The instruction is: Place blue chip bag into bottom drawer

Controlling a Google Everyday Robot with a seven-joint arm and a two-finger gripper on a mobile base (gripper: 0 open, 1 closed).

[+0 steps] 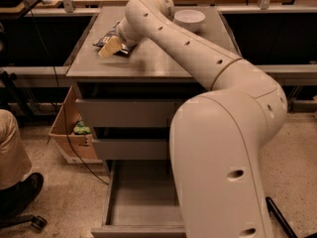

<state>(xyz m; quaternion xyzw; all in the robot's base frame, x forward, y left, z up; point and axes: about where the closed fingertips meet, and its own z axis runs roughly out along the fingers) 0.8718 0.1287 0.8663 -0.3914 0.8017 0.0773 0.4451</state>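
The gripper (111, 47) is at the left rear of the cabinet top (153, 63), right on the bag (103, 38); I cannot tell whether it grasps it. A white bowl (189, 19) stands well apart to the right. The bottom drawer (143, 200), lowest of 3, stands pulled open
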